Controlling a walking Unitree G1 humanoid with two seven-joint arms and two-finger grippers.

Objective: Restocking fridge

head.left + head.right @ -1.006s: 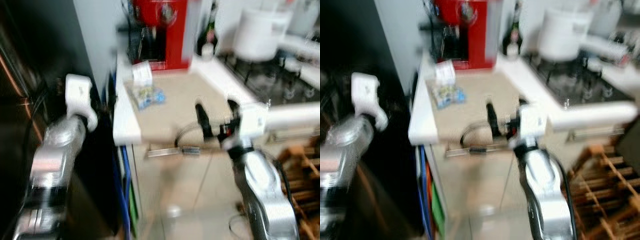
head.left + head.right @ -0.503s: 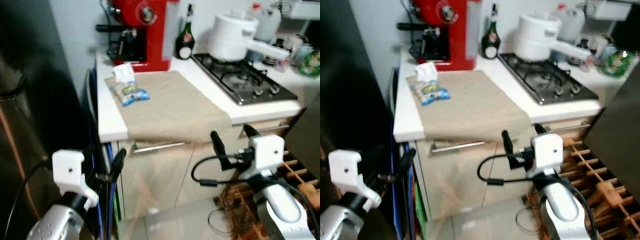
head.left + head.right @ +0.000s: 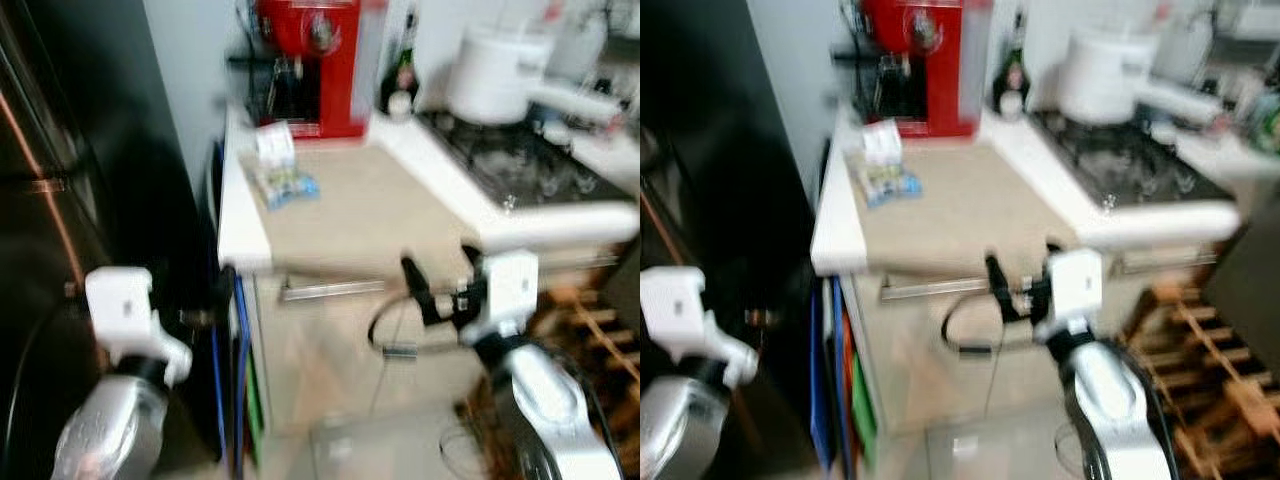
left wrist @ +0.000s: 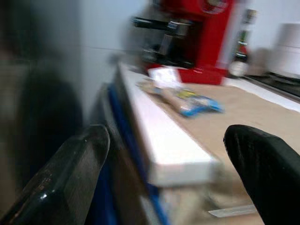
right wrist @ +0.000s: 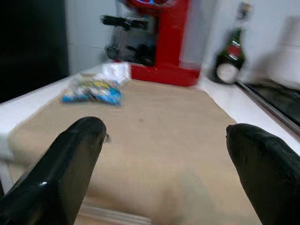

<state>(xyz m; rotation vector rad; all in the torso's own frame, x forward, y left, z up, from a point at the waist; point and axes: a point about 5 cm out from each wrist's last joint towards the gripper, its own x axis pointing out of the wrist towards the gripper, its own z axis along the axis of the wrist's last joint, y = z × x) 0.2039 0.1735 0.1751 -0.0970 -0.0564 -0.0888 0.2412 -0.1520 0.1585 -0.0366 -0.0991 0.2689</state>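
Observation:
A blue and yellow snack packet (image 3: 287, 186) lies on the beige cloth (image 3: 370, 215) at the counter's left, with a small white packet (image 3: 272, 144) just behind it. The black fridge (image 3: 60, 150) stands to the left of the counter. My left gripper (image 4: 166, 140) is low, beside the fridge's side and short of the counter's left corner. It is open and holds nothing. My right gripper (image 3: 440, 268) hangs in front of the counter's front edge, level with the cloth's overhang. Its fingers (image 5: 79, 145) are spread wide around nothing, so it is open.
A red coffee machine (image 3: 320, 60), a dark bottle (image 3: 402, 75) and a white pot (image 3: 495, 85) on the hob (image 3: 525, 170) line the counter's back. Blue and green boards (image 3: 240, 370) fill the gap beside the fridge. A wooden rack (image 3: 1210, 390) stands low on the right.
The whole picture has swung and blurred, so the camera moved. The left arm, raised beside the fridge a second ago, is lower. Both grippers stay open and empty.

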